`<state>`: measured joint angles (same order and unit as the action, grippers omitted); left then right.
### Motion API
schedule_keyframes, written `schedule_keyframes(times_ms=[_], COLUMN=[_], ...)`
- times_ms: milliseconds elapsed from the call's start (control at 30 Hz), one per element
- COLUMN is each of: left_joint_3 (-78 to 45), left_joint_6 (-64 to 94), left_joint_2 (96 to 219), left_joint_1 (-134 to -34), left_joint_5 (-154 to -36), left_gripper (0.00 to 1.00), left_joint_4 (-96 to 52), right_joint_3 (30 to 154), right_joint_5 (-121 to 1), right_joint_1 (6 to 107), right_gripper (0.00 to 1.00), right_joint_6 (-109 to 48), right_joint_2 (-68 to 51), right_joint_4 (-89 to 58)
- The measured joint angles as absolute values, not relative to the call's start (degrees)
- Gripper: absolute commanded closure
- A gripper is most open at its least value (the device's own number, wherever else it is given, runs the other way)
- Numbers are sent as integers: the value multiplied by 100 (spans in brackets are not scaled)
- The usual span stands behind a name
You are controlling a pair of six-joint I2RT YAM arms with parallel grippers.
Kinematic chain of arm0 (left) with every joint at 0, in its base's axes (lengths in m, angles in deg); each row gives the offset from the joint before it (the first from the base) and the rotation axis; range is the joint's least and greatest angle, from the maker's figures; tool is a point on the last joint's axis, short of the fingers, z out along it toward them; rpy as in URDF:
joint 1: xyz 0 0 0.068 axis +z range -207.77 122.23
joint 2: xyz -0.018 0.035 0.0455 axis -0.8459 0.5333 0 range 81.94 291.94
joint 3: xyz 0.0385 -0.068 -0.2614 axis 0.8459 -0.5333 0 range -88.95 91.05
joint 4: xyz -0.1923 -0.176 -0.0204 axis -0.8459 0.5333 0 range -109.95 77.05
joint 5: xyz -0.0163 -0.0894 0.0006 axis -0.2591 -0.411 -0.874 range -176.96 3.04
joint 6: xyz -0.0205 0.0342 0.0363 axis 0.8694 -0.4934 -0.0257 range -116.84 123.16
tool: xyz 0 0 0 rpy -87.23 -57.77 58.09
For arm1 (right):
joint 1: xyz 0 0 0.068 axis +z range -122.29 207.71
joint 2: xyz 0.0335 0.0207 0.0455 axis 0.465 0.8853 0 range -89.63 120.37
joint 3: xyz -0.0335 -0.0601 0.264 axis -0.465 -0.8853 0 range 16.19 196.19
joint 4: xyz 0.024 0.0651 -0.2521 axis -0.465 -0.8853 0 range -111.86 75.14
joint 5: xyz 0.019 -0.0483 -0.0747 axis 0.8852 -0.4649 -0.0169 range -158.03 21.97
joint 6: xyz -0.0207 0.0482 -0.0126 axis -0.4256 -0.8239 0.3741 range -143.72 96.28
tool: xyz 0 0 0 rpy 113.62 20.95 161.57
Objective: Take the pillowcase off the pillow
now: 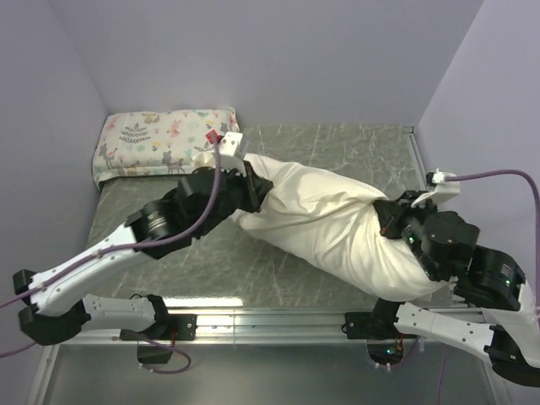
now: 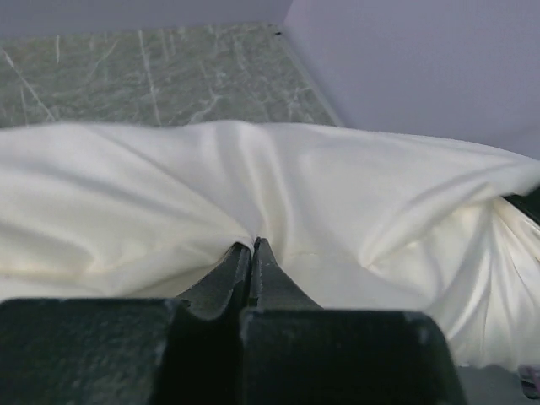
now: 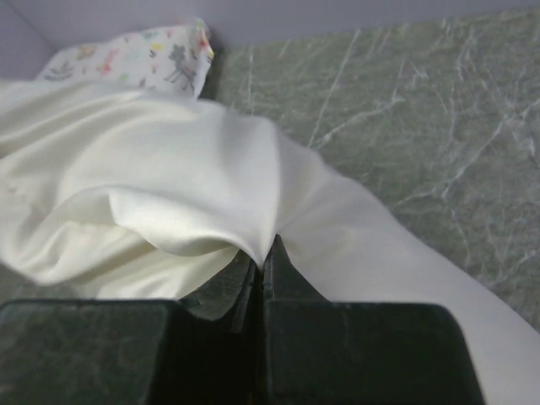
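The cream pillowcase hangs slantwise above mid-worktop, running from 10 o'clock to 4 o'clock, with no pillow inside. The left pincer is clamped on pillowcase cloth at the 10 o'clock end. The right pincer pinches a fold toward 4 o'clock.

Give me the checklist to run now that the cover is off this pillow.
1. Left gripper clamped on the pillowcase: ok. Its jaws are closed with a fold of cloth pinched at the tips.
2. Right gripper clamped on the pillowcase: ok. Its jaws are closed on a fold too.
3. Each pinch takes the cover only, not the pillow: ok. Both jaws are shut on thin folds of cloth.
4. Open end of the pillowcase located: cannot tell.
5. Floral pillow out of both grips: ok. It lies in the far left corner of the table.
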<state>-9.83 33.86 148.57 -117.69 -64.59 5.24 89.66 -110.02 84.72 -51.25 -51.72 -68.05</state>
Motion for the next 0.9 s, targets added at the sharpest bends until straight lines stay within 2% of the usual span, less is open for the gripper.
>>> schedule_keyframes(times_ms=[133,300,500,633,733,767,867,900], left_joint_3=[-656,-638,-1602,-2004,-1875,-1742,-1375,-1287], left_joint_6=[3406,3554,4020,4352,4479,4481,4396,4352], left_joint_2=[14503,14704,15281,15654,15960,16083,16339,16374], left_joint_1=[-12593,-12740,-12230,-11365,-10856,-10768,-10694,-10694], left_joint_5=[-5952,-5546,-5799,-6394,-6671,-6704,-6768,-6768], left_gripper=[99,89,88,85,52,34,15,12], left_joint_4=[788,924,581,23,-370,-416,-499,-510], right_joint_3=[9130,8643,7209,7233,7797,7983,8352,8422], right_joint_5=[-11048,-11022,-9499,-8939,-8823,-8755,-8589,-8548], right_joint_1=[8472,8350,6529,5876,5701,5666,5596,5574], right_gripper=[100,100,100,99,95,94,92,92], right_joint_6=[-4978,-4884,-4874,-4854,-4790,-4782,-4745,-4729], right_joint_2=[-5227,-5004,-3774,-2447,-1634,-1395,-827,-665], right_joint_4=[-6719,-6247,-4947,-3839,-3504,-3449,-3286,-3216])
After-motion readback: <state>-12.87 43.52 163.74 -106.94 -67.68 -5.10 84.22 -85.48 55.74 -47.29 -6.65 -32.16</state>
